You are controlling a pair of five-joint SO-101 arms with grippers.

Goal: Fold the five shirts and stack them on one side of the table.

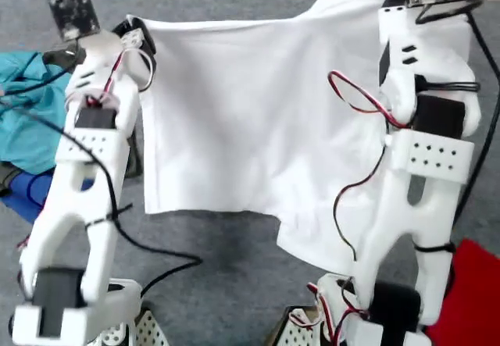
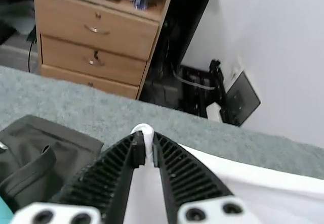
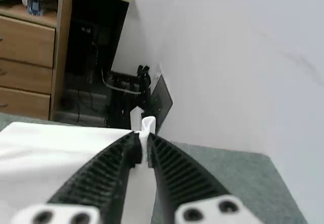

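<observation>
One grey table [image 1: 219, 268] carries your white shirt [image 1: 250, 119], spread wide. Beside the white shirt lie a teal shirt [image 1: 27, 127] and a red shirt [image 1: 473, 299]. Your left claw [image 2: 146, 143] and right claw [image 3: 143, 145] each clamp tight on one of its far corners.

Both arms stretch forward side by side, the right wrist higher. The left gripper [image 2: 145, 148] has its ribbed jaws pressed together on an edge of the white shirt [image 1: 250, 112]. The right gripper [image 3: 143, 138] likewise pinches a bunched corner of it.
</observation>
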